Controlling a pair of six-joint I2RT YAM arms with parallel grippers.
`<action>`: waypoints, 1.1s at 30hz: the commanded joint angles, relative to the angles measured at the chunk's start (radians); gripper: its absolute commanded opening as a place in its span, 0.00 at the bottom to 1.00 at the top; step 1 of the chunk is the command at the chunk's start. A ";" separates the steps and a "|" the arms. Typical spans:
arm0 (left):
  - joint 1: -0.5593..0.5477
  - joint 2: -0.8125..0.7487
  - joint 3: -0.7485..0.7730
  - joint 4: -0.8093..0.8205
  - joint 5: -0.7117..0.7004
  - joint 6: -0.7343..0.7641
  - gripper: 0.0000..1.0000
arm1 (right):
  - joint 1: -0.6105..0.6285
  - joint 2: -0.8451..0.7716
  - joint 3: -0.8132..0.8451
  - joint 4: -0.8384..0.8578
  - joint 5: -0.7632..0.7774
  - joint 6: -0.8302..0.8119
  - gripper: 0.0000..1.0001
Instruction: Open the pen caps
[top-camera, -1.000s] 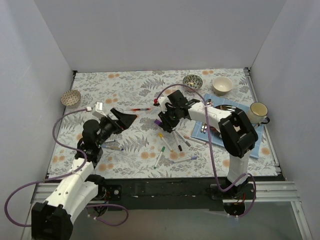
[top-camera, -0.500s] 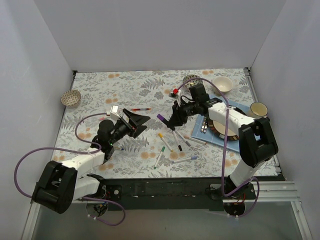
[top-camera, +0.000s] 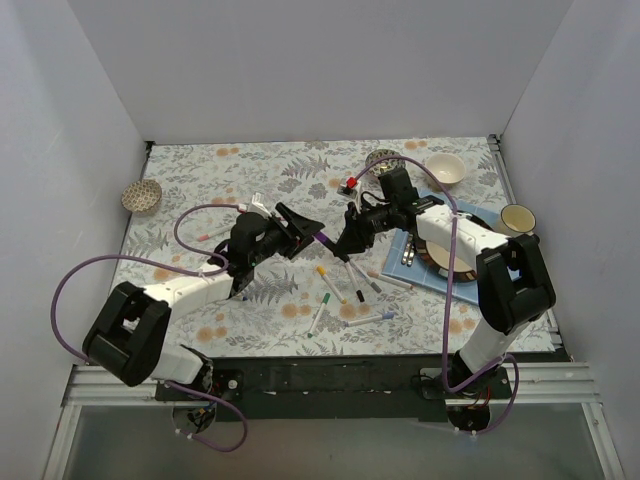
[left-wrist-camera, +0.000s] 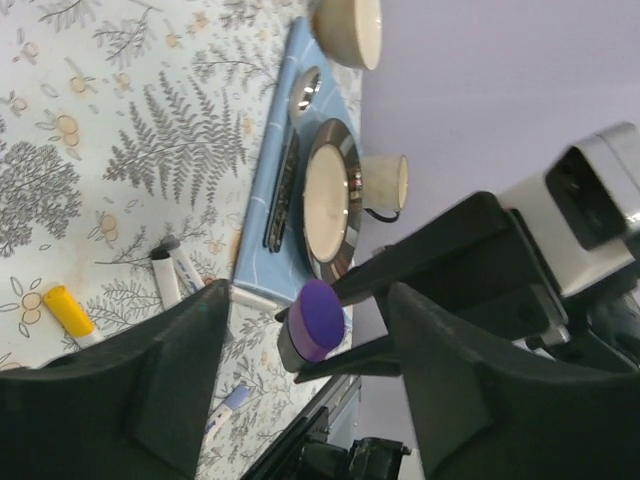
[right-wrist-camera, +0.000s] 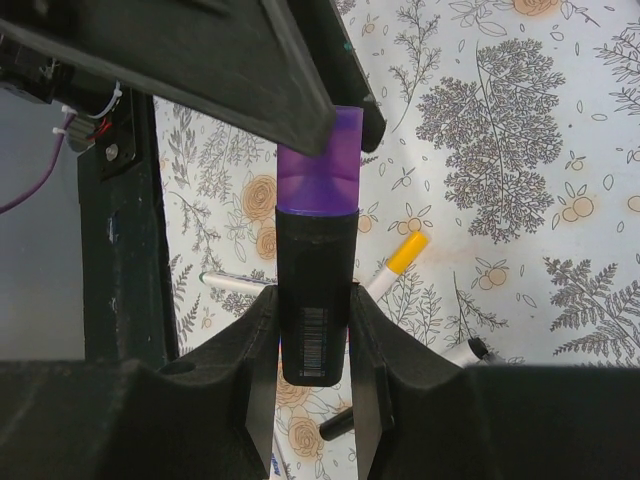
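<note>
From the top camera, the right claw (top-camera: 350, 238) is clamping a marker (top-camera: 332, 242) and holding it lifted over the middle of the desk (top-camera: 250, 175), with the purple cap (top-camera: 321, 237) pointing toward the left arm. The left claw (top-camera: 308, 231) is standing spread, its two fingers reaching around that cap from the left. Below them several loose pens (top-camera: 340, 285) are lying scattered on the fern-print cloth, and a blue mat (top-camera: 425, 272) is sitting under the right arm.

Through the left wrist camera, the left claw (left-wrist-camera: 308, 300) is gaping wide. The round end of the purple cap (left-wrist-camera: 320, 318) is facing the lens between its fingers, with a clear gap showing on either side, so nothing is being pinched. Behind the cap the right claw's fingers (left-wrist-camera: 430, 255) are squeezing the dark barrel (left-wrist-camera: 288, 348). A yellow cap (left-wrist-camera: 68, 310) is lying on the desk (left-wrist-camera: 120, 120) at the left edge. A plate (left-wrist-camera: 328, 205) is resting farther off on the blue mat (left-wrist-camera: 268, 220), with a mug (left-wrist-camera: 385, 182) just beside it.

Through the right wrist camera, the right claw (right-wrist-camera: 314, 300) is gripping the dark barrel (right-wrist-camera: 315, 290), both pads pressing its sides beside a printed barcode. The purple cap (right-wrist-camera: 318, 165) is sitting on the barrel's end, sticking out past the fingertips. One finger (right-wrist-camera: 200, 60) of the left claw is crossing the frame above, its edge overlapping the cap's tip; whether it is touching cannot be told here. A pen with a yellow cap (right-wrist-camera: 408, 252) is lying on the desk (right-wrist-camera: 520, 150) beneath
</note>
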 joint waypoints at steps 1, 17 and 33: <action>-0.034 0.024 0.081 -0.163 -0.093 0.054 0.54 | 0.000 0.005 -0.002 0.026 -0.015 0.005 0.01; -0.117 0.067 0.187 -0.300 -0.271 0.140 0.25 | 0.022 0.020 0.004 0.022 0.079 0.001 0.01; -0.116 -0.069 -0.063 0.219 0.060 0.474 0.00 | 0.020 0.049 -0.042 0.085 -0.216 0.039 0.70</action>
